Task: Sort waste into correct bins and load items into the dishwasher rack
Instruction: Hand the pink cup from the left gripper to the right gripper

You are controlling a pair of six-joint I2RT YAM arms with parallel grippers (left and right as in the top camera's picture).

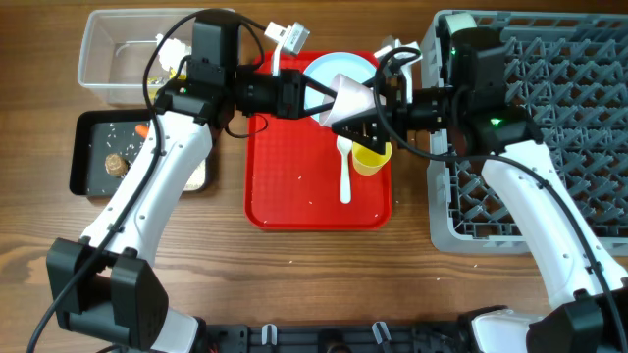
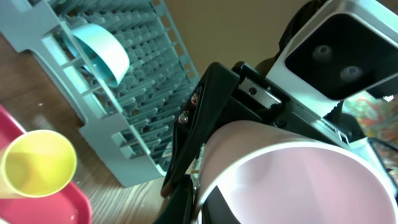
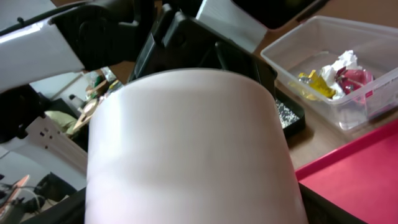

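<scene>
The small pink cup (image 1: 349, 96) hangs tilted above the red tray, between the two arms. My left gripper (image 1: 329, 102) is shut on its rim, one finger (image 2: 185, 168) outside the pink cup (image 2: 298, 180) and one inside. My right gripper (image 1: 369, 120) is open, with a finger on each side of the pink cup (image 3: 186, 143), which fills the right wrist view. Below it stands the yellow cup (image 1: 371, 157), beside the white spoon (image 1: 344, 175) and the light-blue plate (image 1: 339, 67). A pale blue bowl (image 2: 99, 53) stands in the dishwasher rack (image 1: 569, 118).
The flat red tray (image 1: 294, 201) lies mid-table. At the left, the clear tub (image 1: 106, 61) holds wrappers (image 3: 351, 78) and tissue (image 3: 341, 62). In the black tray (image 1: 88, 167) lie rice grains, a brown lump (image 1: 115, 163) and a carrot piece (image 1: 143, 128).
</scene>
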